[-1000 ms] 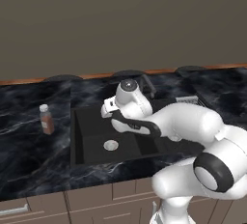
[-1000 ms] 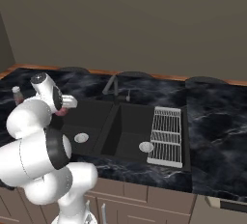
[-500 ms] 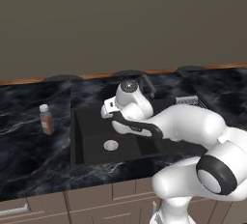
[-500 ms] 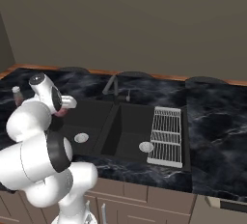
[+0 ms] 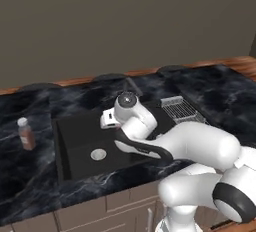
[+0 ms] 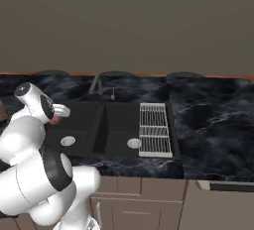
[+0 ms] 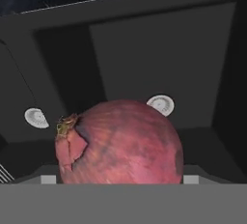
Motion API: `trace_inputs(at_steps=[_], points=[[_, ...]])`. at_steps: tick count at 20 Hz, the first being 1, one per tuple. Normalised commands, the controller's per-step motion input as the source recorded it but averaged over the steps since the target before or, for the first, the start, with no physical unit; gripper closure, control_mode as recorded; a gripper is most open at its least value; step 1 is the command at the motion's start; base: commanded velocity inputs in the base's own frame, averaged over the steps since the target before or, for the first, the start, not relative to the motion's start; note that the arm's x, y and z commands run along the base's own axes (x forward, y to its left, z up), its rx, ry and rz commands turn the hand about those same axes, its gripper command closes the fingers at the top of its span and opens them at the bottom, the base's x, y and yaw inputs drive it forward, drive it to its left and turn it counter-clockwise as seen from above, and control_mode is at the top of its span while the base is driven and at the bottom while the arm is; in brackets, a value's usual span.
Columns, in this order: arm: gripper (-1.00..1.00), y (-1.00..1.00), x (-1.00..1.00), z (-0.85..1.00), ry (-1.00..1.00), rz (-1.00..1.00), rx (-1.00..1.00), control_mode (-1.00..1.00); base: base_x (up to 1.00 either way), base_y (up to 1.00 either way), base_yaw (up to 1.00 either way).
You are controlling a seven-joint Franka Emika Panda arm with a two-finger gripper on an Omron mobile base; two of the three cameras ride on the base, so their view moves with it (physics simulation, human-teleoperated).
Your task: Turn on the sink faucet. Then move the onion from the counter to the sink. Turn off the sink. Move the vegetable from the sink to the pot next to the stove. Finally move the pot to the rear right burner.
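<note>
A: Onion (image 7: 120, 143) status?

B: Pinched in the gripper (image 7: 119, 179). Jaws are spread wide, one on each side of it. It hangs in the air over the left basin of the sink (image 5: 75, 131), clear of the basin floor.

A: Fingers visible?

B: Barely. In the hand view the onion covers nearly all of them. Its stem end points to that view's left, with a torn flap of skin there. The right base view gives just a pink sliver under the hand.

A: Walk me across, left to right.

B: Left base view:
- A brown bottle (image 5: 26, 133) with a white cap stands upright on the counter (image 5: 30, 186), well left of the sink.
- Next is the left basin with its silver drain (image 5: 98, 154).
- The arm's hand sits above the rear right part of that basin.
- The sink faucet (image 5: 133, 87) is behind the hand, at the sink's back edge.
- A wire rack (image 5: 180, 108) is furthest right.

A: Rack on the counter or on the sink?

B: On the sink. In the right base view it lies across the right part of the right basin, with that basin's drain just beside its left edge.

A: Water running?

B: Can't tell from these.

A: Anything behind the onion in the hand view?

B: Both drains, far below it. One is to its left, the other peeks out just above its top right.
</note>
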Motion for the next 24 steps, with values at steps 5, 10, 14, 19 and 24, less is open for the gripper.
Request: trace_inputs(at_steps=[5, 10, 14, 19, 24], points=[[1.0, 0.0, 0.0, 0.0, 0.0, 0.0, 0.0, 1.0, -0.19, 0.0, -0.46], [1.0, 0.0, 0.0, 0.0, 0.0, 0.0, 0.0, 1.0, -0.27, -0.01, -0.47], [1.0, 0.0, 0.0, 0.0, 0.0, 0.0, 0.0, 1.0, -0.28, -0.04, -0.47], [1.0, 0.0, 0.0, 0.0, 0.0, 0.0, 0.0, 1.0, -0.11, 0.0, -0.49], [1.0, 0.0, 0.0, 0.0, 0.0, 0.0, 0.0, 1.0, 0.0, 0.02, -0.55]])
